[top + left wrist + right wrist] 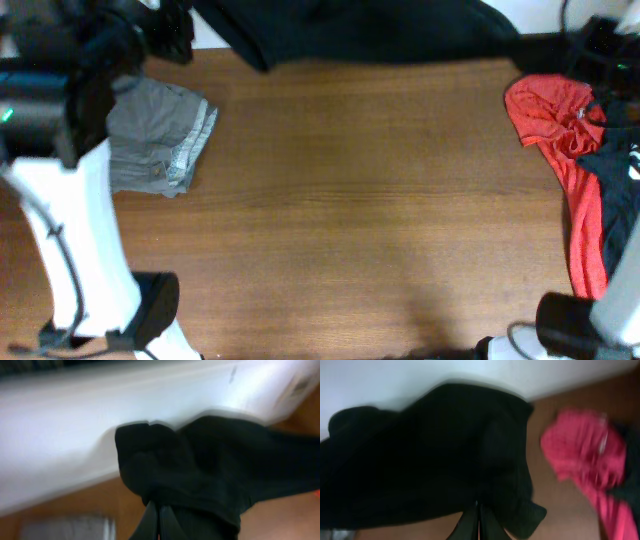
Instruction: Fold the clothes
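The black T-shirt point(360, 30) is bunched along the top edge of the overhead frame, partly past the counter's point(350, 220) far edge. Its long axis runs left to right. It looks plain, dark and crumpled, not yet flat, and both wrist views are blurred. My left tool point(158, 507) is pinched shut with a wad of the shirt gathered right at its tips. My right tool point(479, 507) is closed the same way on the shirt's other part. The cloth lies directly ahead of both tools, so neither arm is nearer. I judge the bare wood mid-frame is where it should be spread, between the grey garment point(160, 140) at upper left and the red shirt point(560, 120) at right.
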`<state>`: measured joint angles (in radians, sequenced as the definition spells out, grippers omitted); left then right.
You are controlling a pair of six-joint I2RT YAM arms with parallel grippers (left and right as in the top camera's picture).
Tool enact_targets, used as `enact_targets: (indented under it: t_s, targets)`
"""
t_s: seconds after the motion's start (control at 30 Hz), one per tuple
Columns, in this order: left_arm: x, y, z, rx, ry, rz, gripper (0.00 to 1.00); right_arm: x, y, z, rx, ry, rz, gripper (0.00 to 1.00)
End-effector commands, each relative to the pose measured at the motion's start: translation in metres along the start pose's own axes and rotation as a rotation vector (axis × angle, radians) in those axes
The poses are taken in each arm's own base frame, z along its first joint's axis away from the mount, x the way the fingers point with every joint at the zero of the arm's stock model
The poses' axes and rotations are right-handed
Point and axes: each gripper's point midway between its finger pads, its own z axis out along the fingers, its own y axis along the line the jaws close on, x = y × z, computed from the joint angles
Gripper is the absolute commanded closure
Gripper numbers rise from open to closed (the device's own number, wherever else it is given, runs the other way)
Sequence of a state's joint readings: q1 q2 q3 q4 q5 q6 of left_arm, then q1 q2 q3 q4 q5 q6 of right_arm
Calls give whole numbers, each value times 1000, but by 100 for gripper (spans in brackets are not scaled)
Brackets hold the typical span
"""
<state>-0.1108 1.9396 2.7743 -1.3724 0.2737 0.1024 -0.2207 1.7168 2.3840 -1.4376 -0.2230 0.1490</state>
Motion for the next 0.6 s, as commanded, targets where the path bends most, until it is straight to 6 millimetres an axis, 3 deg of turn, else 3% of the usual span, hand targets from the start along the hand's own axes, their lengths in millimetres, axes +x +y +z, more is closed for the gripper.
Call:
enact_targets:
  t_s: [0.0, 0.1, 0.2, 0.33, 0.43, 0.57]
  targets:
    - [82, 11, 62, 33, 332, -49, 98, 62, -21, 65, 31, 314, 2, 96]
    - [152, 11, 88, 86, 612, -75, 99, 130, -38, 95, 52, 581, 29, 96]
    - [190, 12, 111, 108, 740, -116, 99, 170, -48, 107, 63, 715, 52, 96]
    - [237, 9, 116, 125, 904, -152, 99, 228, -57, 114, 68, 903, 70, 96]
    - [261, 11, 112, 109, 990, -159, 100, 255, -60, 113, 66, 986, 73, 96]
    - [303, 5, 95, 115, 1141, -187, 99, 271, -63, 110, 70, 1029, 76, 96]
